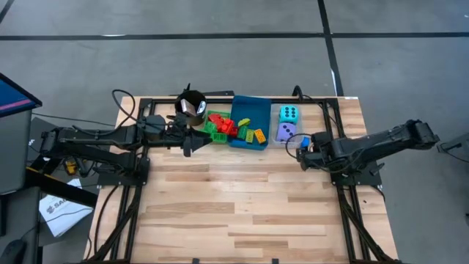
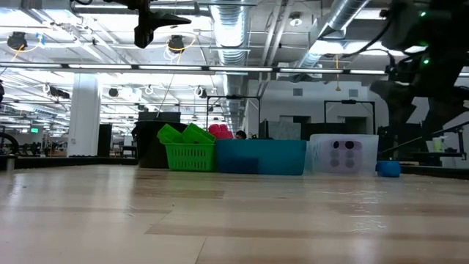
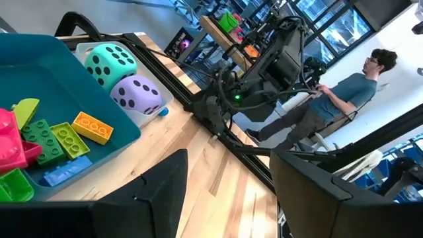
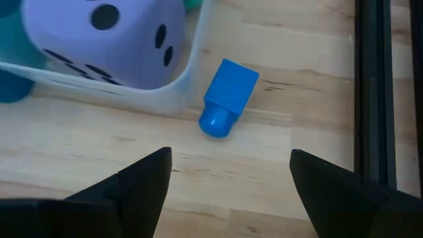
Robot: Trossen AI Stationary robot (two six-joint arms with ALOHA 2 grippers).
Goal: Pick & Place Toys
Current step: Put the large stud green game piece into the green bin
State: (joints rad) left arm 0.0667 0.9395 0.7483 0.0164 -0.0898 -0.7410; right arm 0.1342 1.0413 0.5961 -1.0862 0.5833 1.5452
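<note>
- The small blue plastic brick with one round stud [image 4: 228, 98] lies on the wooden bench [image 1: 242, 205], just beside the clear tray's wall [image 4: 182, 89].
- It looks light, hard and rather slick; its flat sides seem the safest hold.
- The right tool [image 4: 228, 178] hovers near it, fingers apart, empty.
- The left tool [image 3: 228, 192] is spread apart, empty, above the bench beside the blue tray.
- The clear tray holds the purple foam die [image 4: 109, 39] and cyan foam die [image 3: 109, 63]; the blue tray [image 3: 66, 53] holds assorted bricks.

The left gripper [image 3: 228, 192] has its fingers apart above the wooden table [image 3: 205, 158]. The blue tray [image 3: 79, 86] holds green, yellow and blue bricks [image 3: 63, 142]. Beside it, a cyan die [image 3: 109, 63] and a purple die [image 3: 137, 94] lie in the clear tray [image 3: 157, 108]. A person [image 3: 344, 92] sits behind.
</note>
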